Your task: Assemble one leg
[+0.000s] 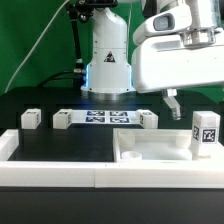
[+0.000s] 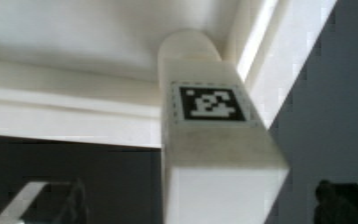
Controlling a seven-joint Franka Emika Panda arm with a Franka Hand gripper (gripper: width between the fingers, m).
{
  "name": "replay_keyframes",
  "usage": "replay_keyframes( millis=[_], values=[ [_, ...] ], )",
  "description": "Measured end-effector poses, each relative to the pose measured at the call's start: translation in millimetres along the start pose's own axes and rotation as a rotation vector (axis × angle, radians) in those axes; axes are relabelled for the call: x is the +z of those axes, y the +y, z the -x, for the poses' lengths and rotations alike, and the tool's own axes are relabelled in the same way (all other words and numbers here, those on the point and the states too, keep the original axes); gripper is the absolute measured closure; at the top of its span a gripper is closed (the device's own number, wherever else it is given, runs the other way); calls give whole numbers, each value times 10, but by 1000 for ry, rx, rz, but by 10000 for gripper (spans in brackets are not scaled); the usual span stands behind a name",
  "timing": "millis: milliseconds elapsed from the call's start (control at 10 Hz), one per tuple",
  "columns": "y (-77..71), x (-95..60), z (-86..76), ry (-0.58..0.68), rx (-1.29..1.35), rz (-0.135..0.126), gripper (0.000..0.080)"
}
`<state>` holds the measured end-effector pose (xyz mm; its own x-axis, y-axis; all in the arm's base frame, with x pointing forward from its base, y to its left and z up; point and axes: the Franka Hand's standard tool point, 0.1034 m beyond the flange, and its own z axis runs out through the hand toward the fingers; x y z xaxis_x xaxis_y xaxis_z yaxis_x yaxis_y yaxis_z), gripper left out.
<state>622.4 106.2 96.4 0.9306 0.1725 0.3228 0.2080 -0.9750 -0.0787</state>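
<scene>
Standing upright at a corner of the flat white tray piece (image 1: 150, 150), the leg (image 1: 205, 131) is seen apparently seated (not gripped); the end effector (image 1: 172, 103) is held nearby with jaws apart, tightening likely left.

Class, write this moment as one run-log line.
gripper: open | nearest leg: upright, not gripped | step: grasp pending

The white arm (image 1: 108, 50) is wearing a black triangular mark (image 1: 108, 72) on its rounded base (image 1: 92, 72); a blue light (image 1: 108, 93) is glowing at its left and right sides.
</scene>
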Motion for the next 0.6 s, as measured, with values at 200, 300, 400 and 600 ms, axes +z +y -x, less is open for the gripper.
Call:
replay_keyframes(
  millis=[200,300,400,600],
  values=[
    [-26,18,52,-159,11,-38,151],
    [-45,21,44,-235,21,-58,151],
    [-63,36,9,-289,33,-72,151],
    [-76,51,14,-321,33,-81,151]
  ],
)
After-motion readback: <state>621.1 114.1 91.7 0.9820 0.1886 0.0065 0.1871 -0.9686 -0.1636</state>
